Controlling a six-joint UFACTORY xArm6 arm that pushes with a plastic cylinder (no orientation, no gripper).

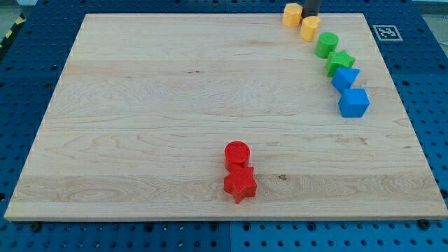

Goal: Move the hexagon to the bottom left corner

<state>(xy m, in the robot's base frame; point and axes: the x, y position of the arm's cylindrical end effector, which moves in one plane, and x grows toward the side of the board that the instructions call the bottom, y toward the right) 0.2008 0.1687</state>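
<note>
My tip (309, 17) sat at the tabletop's (140, 105) top edge, holding nothing, wedged between two yellow blocks; the yellow hexagon (292, 14), probably the left one, needed pushing from its upper right.

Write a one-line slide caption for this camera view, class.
My tip sits between two yellow blocks at the board's top edge, far from the bottom left corner.

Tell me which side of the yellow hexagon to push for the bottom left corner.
Probably its upper-right face, coming from the view's top right: the leftmost yellow block, seemingly the hexagon, sits at the top edge of the board, my tip just right of it.
</note>
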